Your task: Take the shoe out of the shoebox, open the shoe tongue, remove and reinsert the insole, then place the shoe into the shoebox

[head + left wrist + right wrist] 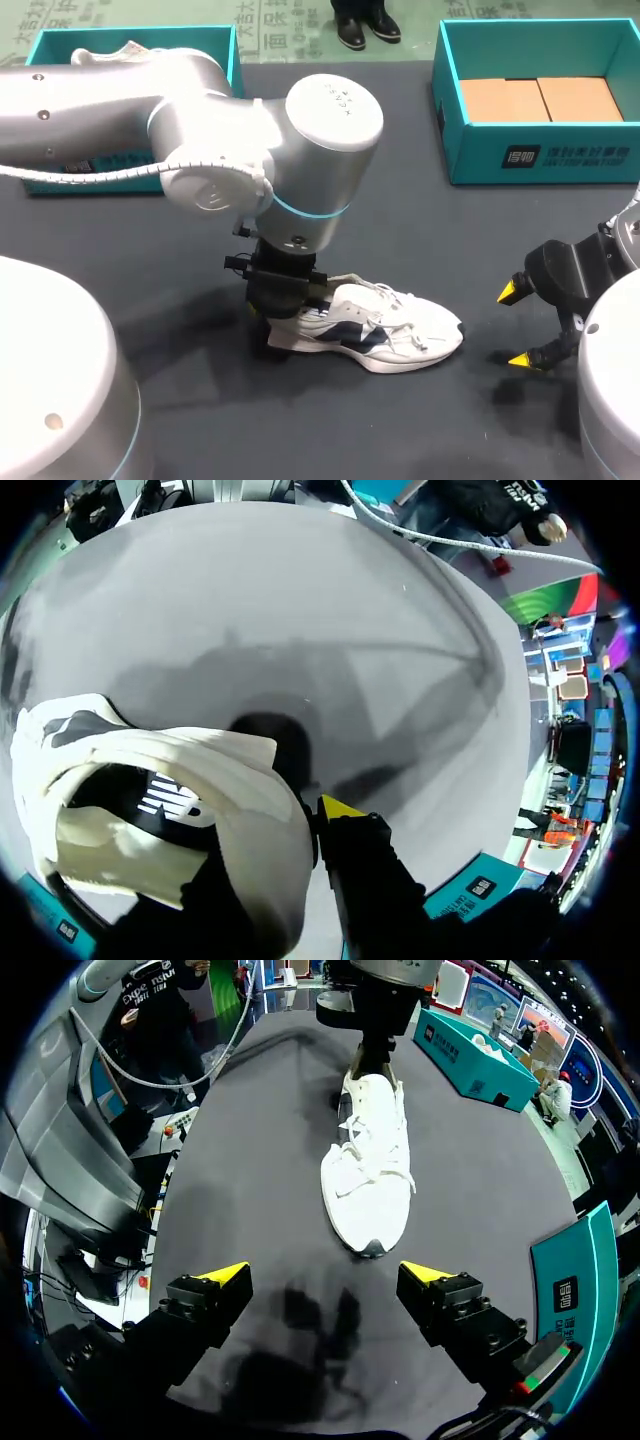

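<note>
The shoe (385, 328) lay on the table (150, 285), its heel clenched in the left pincer (288, 312); the right pincer (517, 326) hung released, just beyond the toe.

The shoe (385, 328) lies on its sole in the middle of the table (400, 230), toe to the right. The left gripper (290, 322) clasps its heel from above. The right gripper (520, 326) hangs right of the toe, apart from it, fingers spread. A box (540, 160) holding cardboard (540, 100) sits at the back right. Another box (60, 45) with a second shoe (110, 52) in it sits at the back left.
</note>
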Controlling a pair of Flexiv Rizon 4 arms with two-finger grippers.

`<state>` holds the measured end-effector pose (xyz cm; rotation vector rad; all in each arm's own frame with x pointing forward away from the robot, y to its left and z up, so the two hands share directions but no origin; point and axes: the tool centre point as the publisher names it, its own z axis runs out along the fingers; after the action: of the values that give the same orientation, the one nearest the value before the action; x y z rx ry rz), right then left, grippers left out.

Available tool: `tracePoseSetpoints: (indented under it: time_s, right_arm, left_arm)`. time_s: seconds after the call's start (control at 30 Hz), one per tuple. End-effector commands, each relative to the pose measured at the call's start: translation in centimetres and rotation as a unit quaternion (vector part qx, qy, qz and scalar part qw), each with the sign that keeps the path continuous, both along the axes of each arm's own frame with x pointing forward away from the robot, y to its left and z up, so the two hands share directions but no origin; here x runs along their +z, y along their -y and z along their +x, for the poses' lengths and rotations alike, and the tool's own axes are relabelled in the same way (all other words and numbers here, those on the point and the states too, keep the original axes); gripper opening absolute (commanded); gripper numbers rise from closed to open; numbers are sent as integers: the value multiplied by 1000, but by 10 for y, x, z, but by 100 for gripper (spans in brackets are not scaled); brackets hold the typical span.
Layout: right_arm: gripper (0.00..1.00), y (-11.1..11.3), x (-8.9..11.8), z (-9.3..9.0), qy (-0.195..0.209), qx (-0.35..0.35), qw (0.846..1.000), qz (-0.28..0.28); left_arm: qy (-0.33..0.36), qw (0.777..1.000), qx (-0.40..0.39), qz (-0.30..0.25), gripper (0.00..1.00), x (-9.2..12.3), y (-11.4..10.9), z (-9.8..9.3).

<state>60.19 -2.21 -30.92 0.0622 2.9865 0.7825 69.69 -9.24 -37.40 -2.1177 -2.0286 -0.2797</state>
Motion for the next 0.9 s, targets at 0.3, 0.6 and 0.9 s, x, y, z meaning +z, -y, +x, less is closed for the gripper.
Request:
tracePoseSetpoints:
  time_s: [0.3, 0.6, 0.9]
  right_arm:
    - [100, 0, 0, -3, 2, -1, 1000, -1]
    - [100, 0, 0, -3, 2, -1, 1000, -1]
    - [100, 0, 0, -3, 2, -1, 1000, -1]
  left_arm:
    - [-7, 1000, -12, -1, 0, -15, 4, 3]
    - [-16, 1000, -12, -4, 24, -21, 2, 4]
    - [-10, 1000, -12, -23, 100, -4, -2, 1]
